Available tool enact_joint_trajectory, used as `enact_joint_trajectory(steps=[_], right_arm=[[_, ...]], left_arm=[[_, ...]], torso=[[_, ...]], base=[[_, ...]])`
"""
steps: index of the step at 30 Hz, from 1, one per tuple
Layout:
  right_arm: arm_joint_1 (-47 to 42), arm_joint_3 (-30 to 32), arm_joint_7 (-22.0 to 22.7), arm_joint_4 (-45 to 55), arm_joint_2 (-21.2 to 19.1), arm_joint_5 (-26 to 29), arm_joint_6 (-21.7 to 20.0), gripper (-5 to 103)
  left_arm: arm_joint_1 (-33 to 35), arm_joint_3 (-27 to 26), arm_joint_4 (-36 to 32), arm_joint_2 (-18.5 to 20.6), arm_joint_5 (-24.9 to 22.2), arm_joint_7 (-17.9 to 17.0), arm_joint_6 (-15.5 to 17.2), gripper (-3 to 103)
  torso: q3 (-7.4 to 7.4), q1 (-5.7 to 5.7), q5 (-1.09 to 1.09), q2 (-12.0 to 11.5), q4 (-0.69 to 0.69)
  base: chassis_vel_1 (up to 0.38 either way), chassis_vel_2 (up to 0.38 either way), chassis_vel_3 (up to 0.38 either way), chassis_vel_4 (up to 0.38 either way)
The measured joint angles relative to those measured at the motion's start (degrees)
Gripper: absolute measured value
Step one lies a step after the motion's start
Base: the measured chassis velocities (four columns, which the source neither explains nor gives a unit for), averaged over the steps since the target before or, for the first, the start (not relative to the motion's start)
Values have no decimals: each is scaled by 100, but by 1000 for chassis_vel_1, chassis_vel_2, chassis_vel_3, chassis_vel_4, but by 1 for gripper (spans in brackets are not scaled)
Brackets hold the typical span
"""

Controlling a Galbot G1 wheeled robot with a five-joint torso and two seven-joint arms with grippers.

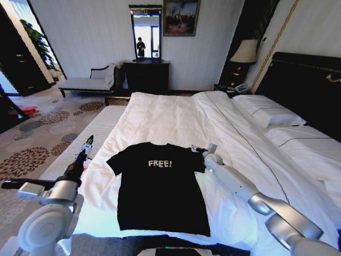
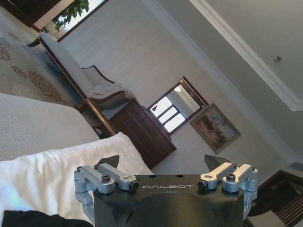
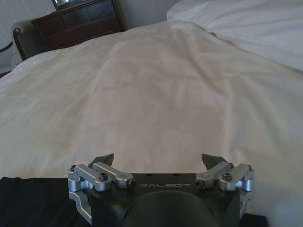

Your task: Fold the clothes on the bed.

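Observation:
The clothes are one black T-shirt with white "FREE!" lettering, spread flat and face up on the near part of the bed. My left gripper hovers a little off the shirt's left sleeve, above the bed's left edge; its fingers stand apart and empty. My right gripper sits at the shirt's right sleeve, just over the duvet, open, with its fingertips spread wide and nothing between them. A strip of black cloth shows beside the right gripper's body.
White pillows and a dark headboard lie along the right. A pale bench and a dark wooden dresser stand against the far wall. Patterned carpet runs to the left of the bed.

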Motion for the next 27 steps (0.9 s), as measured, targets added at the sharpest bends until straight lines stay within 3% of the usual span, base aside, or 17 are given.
enact_joint_trajectory(steps=[12,15,20,27], right_arm=[[-75,-116,-14,103,21,-170,-25,97],[-80,-187,-30,-2,102,-349,10,84],[-47,-236,-89,-128,195,-457,83,73],[-11,-288,-136,-116,202,-487,198,40]], left_arm=[[-9,78,94,22,120,-13,5,100],[-25,109,149,24,193,-13,5,100],[-48,119,199,45,215,-13,3,100],[-160,154,340,98,231,-10,-4,100]], torso=[[0,0,-1,1,-1],[0,0,-1,1,0],[0,-1,-1,1,1],[0,-1,-1,1,0]], base=[[0,0,0,0],[0,0,0,0],[0,0,0,0],[0,0,0,0]])
